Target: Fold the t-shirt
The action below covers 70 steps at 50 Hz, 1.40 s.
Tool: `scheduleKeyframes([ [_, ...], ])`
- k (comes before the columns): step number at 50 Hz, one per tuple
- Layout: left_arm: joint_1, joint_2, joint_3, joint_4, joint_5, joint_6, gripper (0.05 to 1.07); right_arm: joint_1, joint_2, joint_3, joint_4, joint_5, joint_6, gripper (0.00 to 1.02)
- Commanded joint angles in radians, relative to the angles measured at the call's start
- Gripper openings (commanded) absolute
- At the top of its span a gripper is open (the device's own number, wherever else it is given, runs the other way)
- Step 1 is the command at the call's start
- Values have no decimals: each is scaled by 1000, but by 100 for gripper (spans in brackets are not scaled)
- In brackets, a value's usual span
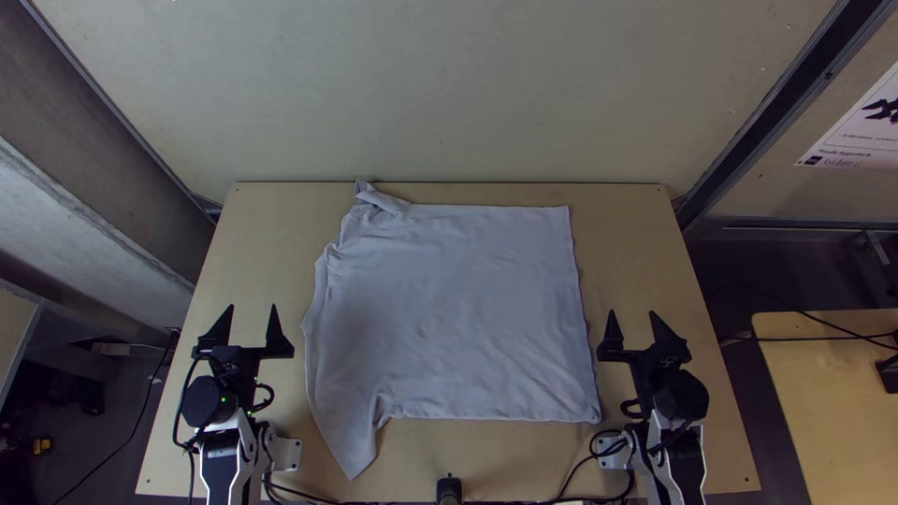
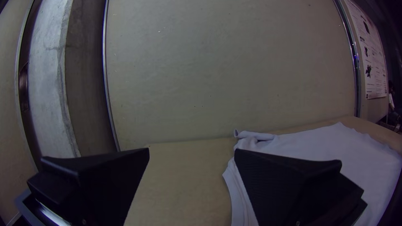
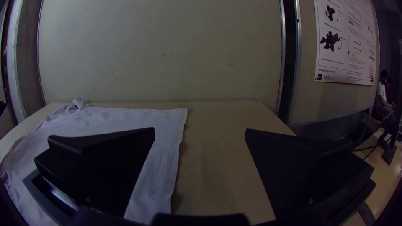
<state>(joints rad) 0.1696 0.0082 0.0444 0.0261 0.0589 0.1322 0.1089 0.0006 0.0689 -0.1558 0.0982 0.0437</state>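
Top view: the t-shirt point(image 1: 449, 309) lies spread between the grippers, sleeves point(image 1: 354, 444) toward the left gripper point(image 1: 253, 309), hem point(image 1: 580, 318) just beside the right gripper point(image 1: 632, 313). Left wrist: fingers wide apart, holding nothing! Right wrist: same gap, hem near.

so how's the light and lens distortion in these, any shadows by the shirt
Top view: dim, fairly even light on the t-shirt, no strong glare on it; left wrist view: dark corners, and the metal strip along the wall looks bowed; right wrist view: dark lower corners, soft shadow on the table beside the t-shirt's edge.
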Motion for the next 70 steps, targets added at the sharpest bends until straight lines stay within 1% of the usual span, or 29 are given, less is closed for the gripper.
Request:
scheduleKeyframes([
  [1, 1, -8, -41, -28, 1, 4, 103, -3, -4, -11, -1, 8, -13, 99],
  [36, 1, -8, -41, -28, 1, 4, 103, -2, -4, -11, -1, 8, -13, 99],
  [42, -5, -8, -41, -28, 1, -28, 103, -2, -4, -11, -1, 8, -13, 99],
  [62, 28, -7, -41, -35, -25, -25, 103, 0, -4, -11, -2, 8, -7, 99],
  [67, 28, -8, -41, -32, -25, -54, 103, -2, -4, -11, -2, 8, 2, 99],
  [70, 28, -8, -41, -32, -24, -71, 103, 2, -5, -11, -1, 8, 22, 99],
])
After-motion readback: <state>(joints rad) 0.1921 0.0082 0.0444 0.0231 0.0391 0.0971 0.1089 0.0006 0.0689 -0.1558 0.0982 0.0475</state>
